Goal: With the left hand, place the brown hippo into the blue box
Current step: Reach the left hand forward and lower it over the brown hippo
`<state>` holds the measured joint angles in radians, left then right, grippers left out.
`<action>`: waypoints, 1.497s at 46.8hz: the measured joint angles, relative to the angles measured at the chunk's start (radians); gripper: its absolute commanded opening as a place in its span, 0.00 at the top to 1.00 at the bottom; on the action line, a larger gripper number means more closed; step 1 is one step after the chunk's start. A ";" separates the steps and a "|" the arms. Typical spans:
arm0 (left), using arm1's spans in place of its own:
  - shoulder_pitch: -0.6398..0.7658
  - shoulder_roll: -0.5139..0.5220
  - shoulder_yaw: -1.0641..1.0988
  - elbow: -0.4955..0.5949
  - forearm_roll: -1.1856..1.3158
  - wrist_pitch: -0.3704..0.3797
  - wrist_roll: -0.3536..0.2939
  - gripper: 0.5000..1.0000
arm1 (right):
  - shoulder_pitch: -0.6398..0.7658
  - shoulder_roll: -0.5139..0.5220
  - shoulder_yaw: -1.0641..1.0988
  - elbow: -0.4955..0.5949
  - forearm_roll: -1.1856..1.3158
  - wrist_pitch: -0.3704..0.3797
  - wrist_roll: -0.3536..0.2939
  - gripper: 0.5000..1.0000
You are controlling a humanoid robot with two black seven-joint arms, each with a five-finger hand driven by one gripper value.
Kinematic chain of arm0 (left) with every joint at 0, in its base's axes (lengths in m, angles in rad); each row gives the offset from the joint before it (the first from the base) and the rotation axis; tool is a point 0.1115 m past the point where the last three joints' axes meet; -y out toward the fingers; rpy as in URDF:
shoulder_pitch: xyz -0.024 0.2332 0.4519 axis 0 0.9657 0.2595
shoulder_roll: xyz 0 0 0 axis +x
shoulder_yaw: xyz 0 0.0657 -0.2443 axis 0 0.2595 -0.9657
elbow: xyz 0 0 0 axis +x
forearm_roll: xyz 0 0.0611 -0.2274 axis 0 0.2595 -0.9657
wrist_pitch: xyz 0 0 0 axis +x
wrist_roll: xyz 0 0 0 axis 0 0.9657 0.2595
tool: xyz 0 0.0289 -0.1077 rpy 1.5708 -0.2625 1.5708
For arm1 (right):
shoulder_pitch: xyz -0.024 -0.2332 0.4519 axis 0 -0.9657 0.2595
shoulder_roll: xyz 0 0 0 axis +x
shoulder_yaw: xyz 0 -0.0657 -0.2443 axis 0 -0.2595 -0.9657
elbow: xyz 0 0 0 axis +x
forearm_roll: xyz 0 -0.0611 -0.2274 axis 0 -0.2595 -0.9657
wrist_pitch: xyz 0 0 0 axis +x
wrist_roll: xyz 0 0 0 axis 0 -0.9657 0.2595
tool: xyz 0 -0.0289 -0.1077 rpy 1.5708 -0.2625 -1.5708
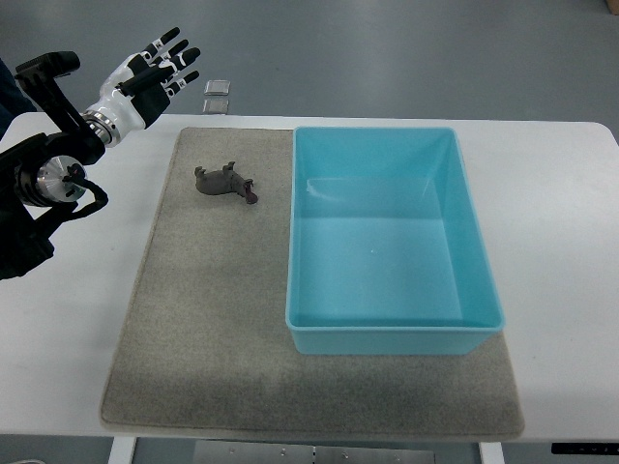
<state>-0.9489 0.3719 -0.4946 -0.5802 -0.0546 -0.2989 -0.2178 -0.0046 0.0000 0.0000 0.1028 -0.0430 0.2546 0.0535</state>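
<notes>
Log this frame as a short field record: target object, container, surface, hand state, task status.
target: brown hippo, lying on the grey mat, left of the box, untouched
container: blue box, open top, nothing inside, resting on the mat's right part
surface: white table under the mat
left hand: raised at the table's far left corner, fingers spread, holding nothing
right hand: not in view
status: hippo not yet grasped

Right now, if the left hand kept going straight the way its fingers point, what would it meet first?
Nothing, it seems: the left hand points up-right beyond the table, over grey floor. The brown hippo lies off that line. Height is unclear.
</notes>
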 measured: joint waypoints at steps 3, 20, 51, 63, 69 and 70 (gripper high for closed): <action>-0.003 0.000 0.026 -0.002 0.059 0.002 0.000 0.01 | -0.001 0.000 0.000 0.000 0.000 0.000 0.000 0.13; -0.052 0.061 0.068 -0.022 0.432 -0.019 0.002 0.01 | 0.000 0.000 0.000 0.000 0.000 0.000 0.000 0.13; -0.121 0.130 0.115 -0.166 1.230 -0.048 -0.002 0.01 | 0.000 0.000 0.000 0.000 0.000 0.000 0.000 0.13; -0.123 0.119 0.117 -0.170 1.442 -0.020 -0.054 0.01 | 0.000 0.000 0.000 0.000 0.000 0.000 0.000 0.13; -0.121 0.119 0.120 -0.196 1.480 -0.012 -0.067 0.01 | 0.000 0.000 0.000 0.000 0.000 0.000 0.000 0.13; -0.121 0.119 0.124 -0.200 1.481 -0.014 -0.067 0.01 | 0.000 0.000 0.000 0.000 0.000 0.000 0.000 0.13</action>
<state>-1.0696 0.4907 -0.3701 -0.7797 1.4262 -0.3124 -0.2852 -0.0046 0.0000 0.0000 0.1028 -0.0429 0.2546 0.0537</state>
